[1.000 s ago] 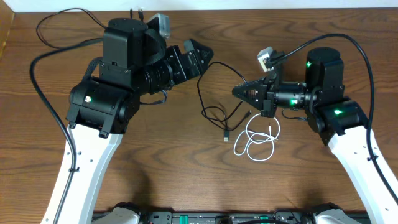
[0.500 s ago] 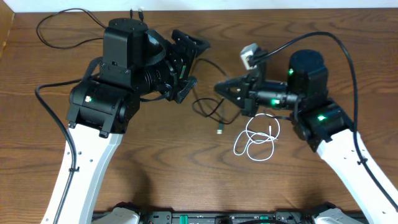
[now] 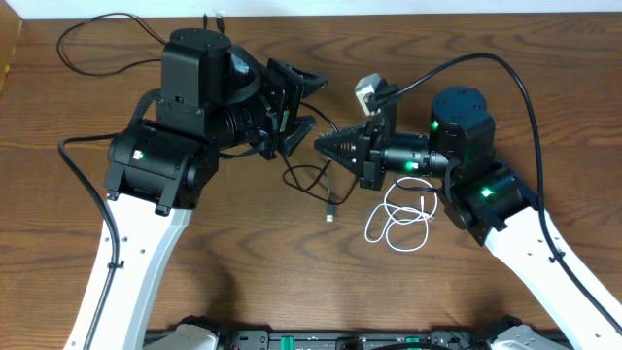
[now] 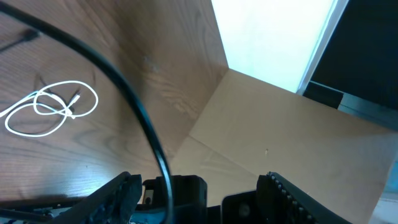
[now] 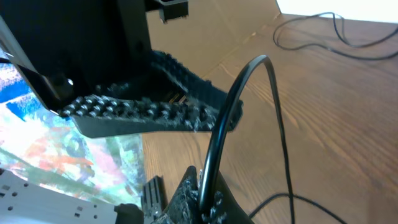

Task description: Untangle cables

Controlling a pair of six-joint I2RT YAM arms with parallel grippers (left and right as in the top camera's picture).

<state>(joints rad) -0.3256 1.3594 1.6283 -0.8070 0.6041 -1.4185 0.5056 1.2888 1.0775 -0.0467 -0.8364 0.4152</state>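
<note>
My right gripper point(image 3: 322, 146) is shut on a thin black cable point(image 3: 330, 215) and holds part of it up beside my left gripper point(image 3: 308, 100). In the right wrist view the black cable point(image 5: 247, 82) arches up out of the shut jaws point(image 5: 208, 188). My left gripper point(image 4: 202, 182) is partly open, and the black cable point(image 4: 124, 87) runs between its fingers without being pinched. The rest of that cable loops on the table with its plug lying loose. A white cable point(image 3: 399, 220) lies coiled alone to the right; it also shows in the left wrist view point(image 4: 51, 109). A second black cable point(image 3: 95, 34) lies at the far left.
The table is brown wood point(image 3: 253, 262). Thick black robot cables point(image 3: 78, 185) hang along both arms. The left gripper's ribbed finger point(image 5: 149, 111) is close in front of the right wrist camera. A cardboard edge point(image 3: 10, 49) is at the far left.
My right arm has moved left, pulling the black cable and its plug toward the left gripper. The left gripper has turned and now straddles the cable. The white cable has not moved.
</note>
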